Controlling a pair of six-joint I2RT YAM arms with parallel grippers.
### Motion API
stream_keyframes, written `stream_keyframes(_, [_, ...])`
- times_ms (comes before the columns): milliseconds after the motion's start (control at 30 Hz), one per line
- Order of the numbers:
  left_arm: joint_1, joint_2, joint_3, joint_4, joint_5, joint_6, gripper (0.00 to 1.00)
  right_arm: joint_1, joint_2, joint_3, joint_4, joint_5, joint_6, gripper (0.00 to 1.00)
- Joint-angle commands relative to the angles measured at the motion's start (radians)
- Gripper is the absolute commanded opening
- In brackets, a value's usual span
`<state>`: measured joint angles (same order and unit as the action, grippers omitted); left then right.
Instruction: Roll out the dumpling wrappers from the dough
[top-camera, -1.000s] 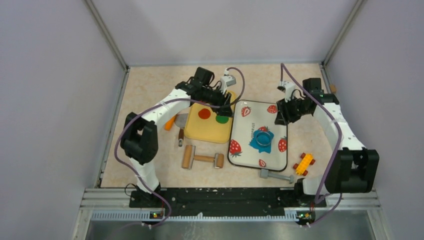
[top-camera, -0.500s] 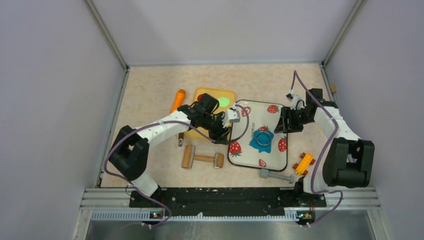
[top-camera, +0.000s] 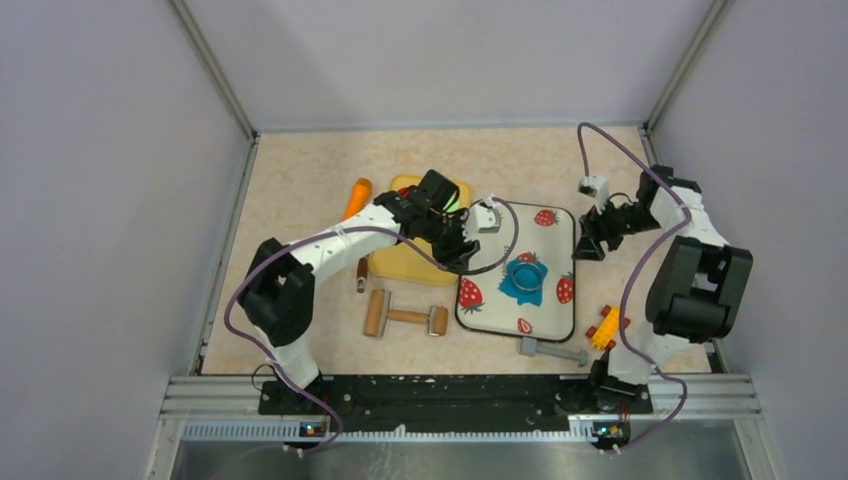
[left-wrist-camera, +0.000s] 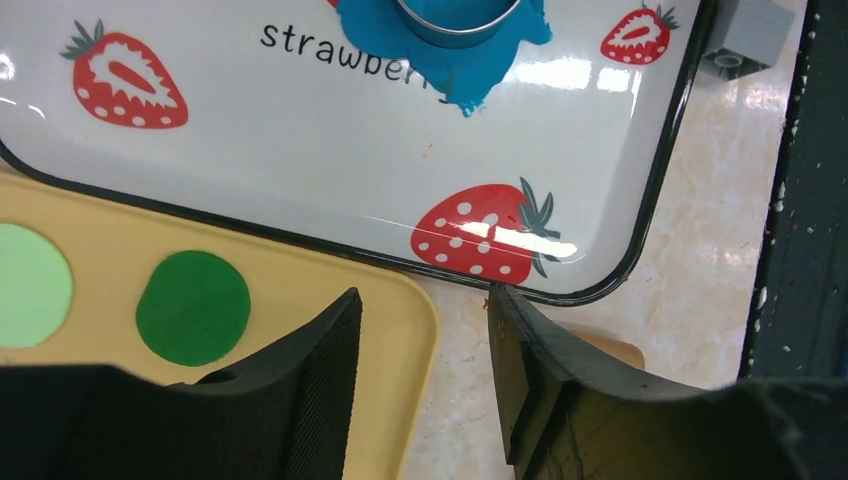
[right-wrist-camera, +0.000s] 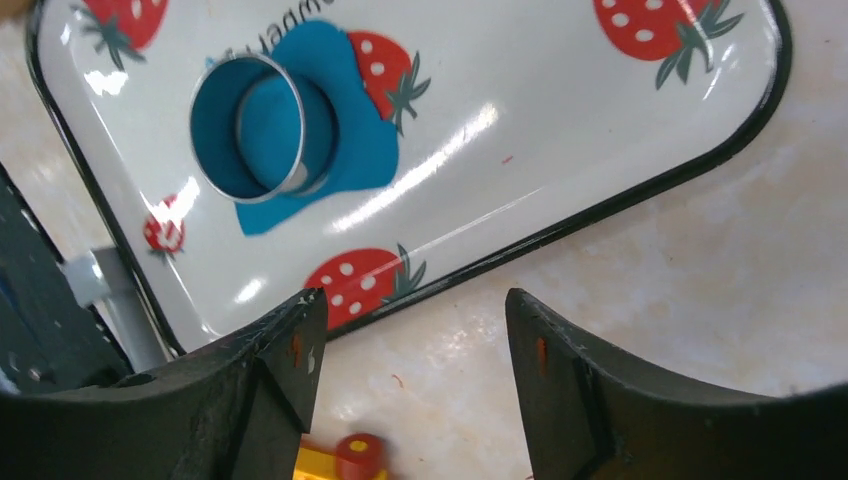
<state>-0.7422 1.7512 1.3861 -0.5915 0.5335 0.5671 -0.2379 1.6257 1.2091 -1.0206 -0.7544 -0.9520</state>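
Note:
The dough (top-camera: 524, 277) is a flat, ragged bright-blue patch on the strawberry tray (top-camera: 550, 310), with a metal ring cutter (top-camera: 525, 272) standing on it. The left wrist view catches its edge (left-wrist-camera: 470, 70) at the top. In the right wrist view the ring (right-wrist-camera: 250, 125) stands on the dough (right-wrist-camera: 350, 140), and its wall partly hides the blue inside. Separate dumpling wrappers can be made out on the yellow board. My left gripper (top-camera: 462, 252) (left-wrist-camera: 425, 310) is open and empty over the yellow board's corner beside the tray. My right gripper (top-camera: 583, 247) (right-wrist-camera: 415, 310) is open and empty over bare table, off the tray's right edge.
The yellow board (top-camera: 400, 262) carries a dark green disc (left-wrist-camera: 193, 307) and a pale green one (left-wrist-camera: 30, 285). A wooden rolling pin (top-camera: 405, 317) lies near its front. An orange tool (top-camera: 355, 197), a grey bolt (top-camera: 552, 350) and a yellow toy car (top-camera: 607, 327) (right-wrist-camera: 350, 455) lie around.
My left arm swung from the board's far end toward me to its corner by the tray. My right arm drew back rightward off the tray, and its jaws widened.

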Motion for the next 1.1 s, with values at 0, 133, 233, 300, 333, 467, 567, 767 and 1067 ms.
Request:
stream_keyframes(0, [0.000,0.070,0.066,0.013,-0.083,-0.253,0.53,-0.021,0.086,0.049,-0.137,-0.062,-0.486,0.71])
stream_keyframes(133, [0.000,0.118,0.080,0.063,-0.129,-0.502,0.54,-0.021,0.018,-0.008,0.032,-0.118,-0.396,0.77])
stream_keyframes(233, [0.000,0.124,0.050,0.107,-0.212,-0.626,0.52,-0.021,-0.104,-0.115,0.257,-0.116,-0.211,0.77])
stream_keyframes(300, [0.000,0.150,0.069,0.099,-0.259,-0.682,0.50,-0.021,-0.166,-0.156,0.351,-0.114,-0.110,0.77])
stream_keyframes(333, [0.000,0.156,0.071,0.108,-0.281,-0.705,0.50,-0.021,-0.187,-0.166,0.371,-0.112,-0.078,0.77])
stream_keyframes(467, [0.000,0.200,0.088,0.145,-0.278,-0.736,0.48,-0.021,-0.217,-0.161,0.355,-0.109,0.017,0.75])
stream_keyframes(567, [0.000,0.258,0.129,0.143,-0.309,-0.742,0.46,-0.021,-0.218,-0.147,0.303,-0.101,0.047,0.73])
stream_keyframes(767, [0.002,0.337,0.180,0.110,-0.365,-0.711,0.32,-0.021,-0.251,-0.164,0.174,-0.090,-0.093,0.70])
stream_keyframes(1067, [0.024,0.399,0.253,0.000,-0.379,-0.494,0.01,-0.003,-0.106,-0.141,-0.084,-0.065,-0.580,0.74])
